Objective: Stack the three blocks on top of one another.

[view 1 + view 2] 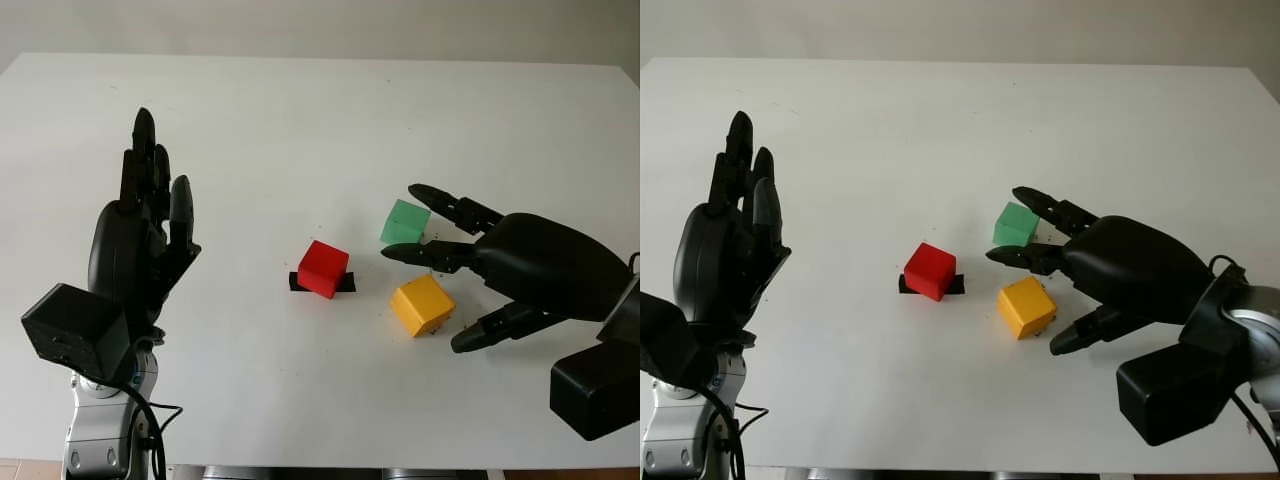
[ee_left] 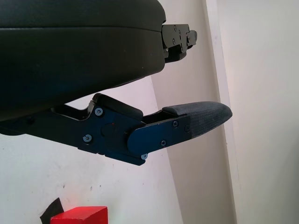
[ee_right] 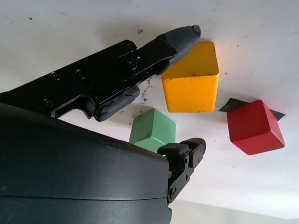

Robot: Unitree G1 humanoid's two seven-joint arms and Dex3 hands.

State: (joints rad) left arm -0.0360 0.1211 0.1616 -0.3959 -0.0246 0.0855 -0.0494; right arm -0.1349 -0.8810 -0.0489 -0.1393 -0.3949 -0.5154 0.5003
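**Three loose blocks, one hand closing in**

The wide white desk [image 1: 300, 120] carries everything. At lower left the left hand [image 1: 140, 240] stands raised and open, holding nothing. At right the right hand [image 1: 470, 260] is open too, its two upper fingers bracketing the green cube, with the small yellow cube [image 1: 421, 305] just below them. The red cube [image 1: 323, 268] sits mid-frame on a black mark [image 1: 296, 283]. They look light, rigid and smooth; opposite flat faces seem the best hold.

- Head stereo pair looks forward and down at the table [image 1: 300, 120] from places slightly apart, sharing the whole scene.
- Both wrist cameras sit close behind their hands, sharing the red block [image 3: 254, 127].
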